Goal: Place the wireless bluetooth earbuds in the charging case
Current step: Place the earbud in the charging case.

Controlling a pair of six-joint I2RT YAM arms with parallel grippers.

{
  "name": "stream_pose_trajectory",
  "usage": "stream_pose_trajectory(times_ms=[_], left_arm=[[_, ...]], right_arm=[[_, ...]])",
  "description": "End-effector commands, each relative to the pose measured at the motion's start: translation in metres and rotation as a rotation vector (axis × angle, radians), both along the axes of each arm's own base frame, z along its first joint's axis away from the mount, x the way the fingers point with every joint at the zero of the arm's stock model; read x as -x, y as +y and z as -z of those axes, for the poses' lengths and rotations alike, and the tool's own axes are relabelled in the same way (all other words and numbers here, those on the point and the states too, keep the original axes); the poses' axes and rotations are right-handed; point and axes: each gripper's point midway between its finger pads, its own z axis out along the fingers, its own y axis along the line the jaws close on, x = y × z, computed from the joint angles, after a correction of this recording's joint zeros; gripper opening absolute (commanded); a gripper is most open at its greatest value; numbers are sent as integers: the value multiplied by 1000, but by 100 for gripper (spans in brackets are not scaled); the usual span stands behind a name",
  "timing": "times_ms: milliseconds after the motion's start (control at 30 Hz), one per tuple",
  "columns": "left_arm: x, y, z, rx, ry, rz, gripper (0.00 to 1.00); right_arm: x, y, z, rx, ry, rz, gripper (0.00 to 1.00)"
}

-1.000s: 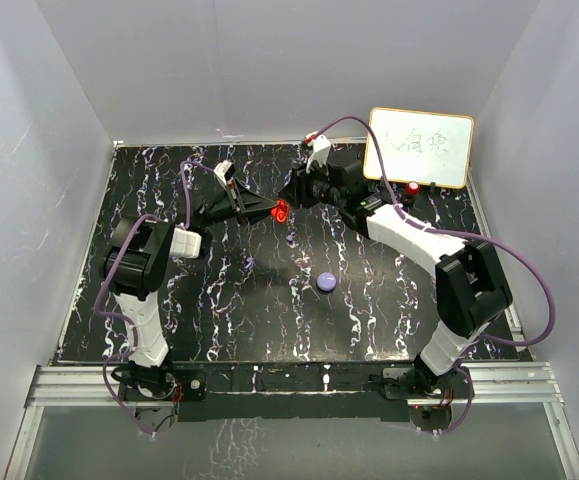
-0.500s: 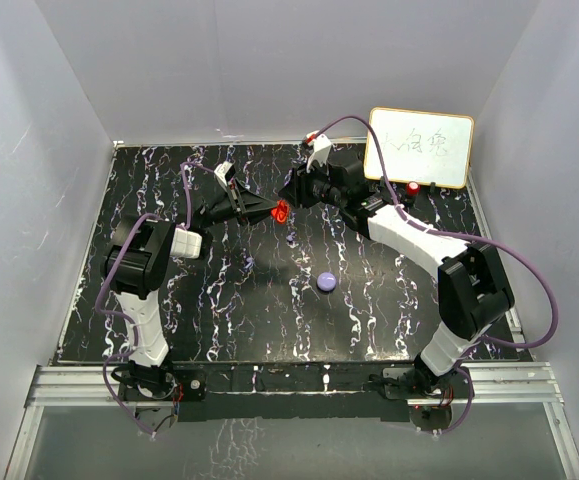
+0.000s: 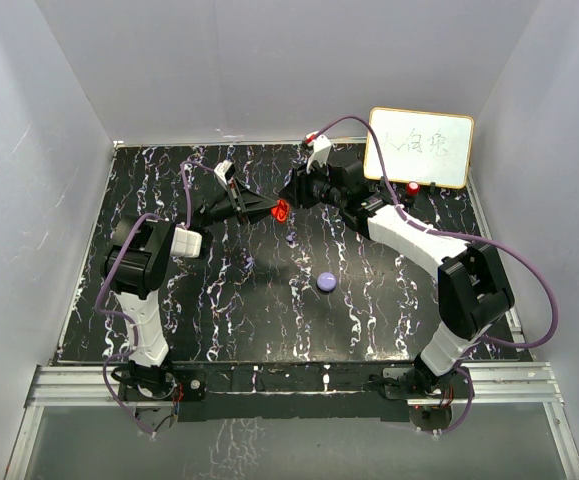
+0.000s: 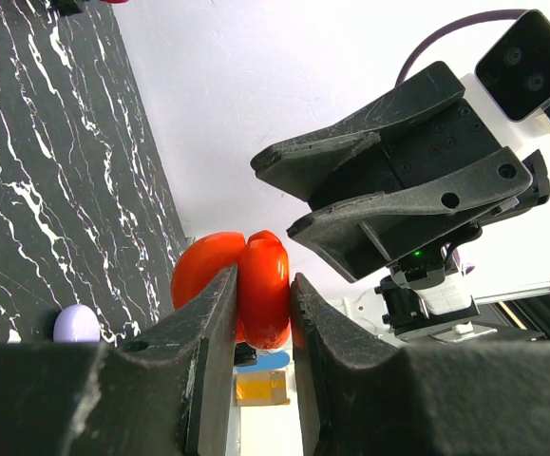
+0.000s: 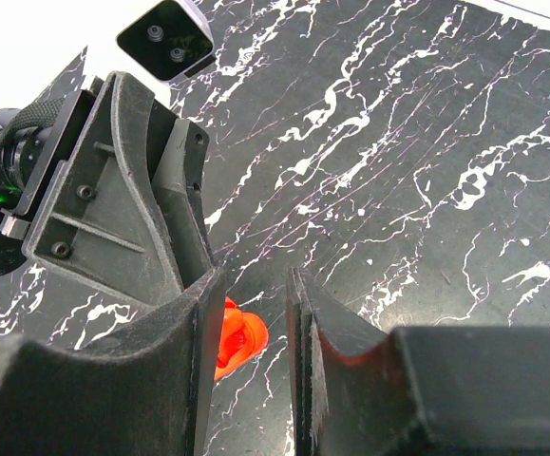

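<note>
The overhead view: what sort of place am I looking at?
Probably a robot test booth: plain white walls box in a black marbled table, a left arm and a right arm are bolted at its near edge, and a handwritten whiteboard stands at the back.

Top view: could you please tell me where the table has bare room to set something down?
Free: the table strip between the purple case and the near edge. Crowded: the far middle, around the held red case.
</note>
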Motion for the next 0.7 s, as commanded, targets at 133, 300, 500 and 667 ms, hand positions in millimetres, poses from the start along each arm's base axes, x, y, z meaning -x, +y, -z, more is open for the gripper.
stream_pose_trajectory(times_ms=[133, 300, 500, 667], left_arm=[[3, -1, -38, 44, -173, 0, 0], [3, -1, -41, 46, -176, -1, 0], [2, -1, -43, 45, -180, -2, 0], [1, -1, -44, 45, -181, -3, 0]], right_arm=[[3, -1, -24, -18, -66, -2, 30], [3, -1, -23, -15, -65, 1, 30], [4, -2, -22, -11, -62, 4, 30], [5, -4, -22, -8, -61, 8, 30]])
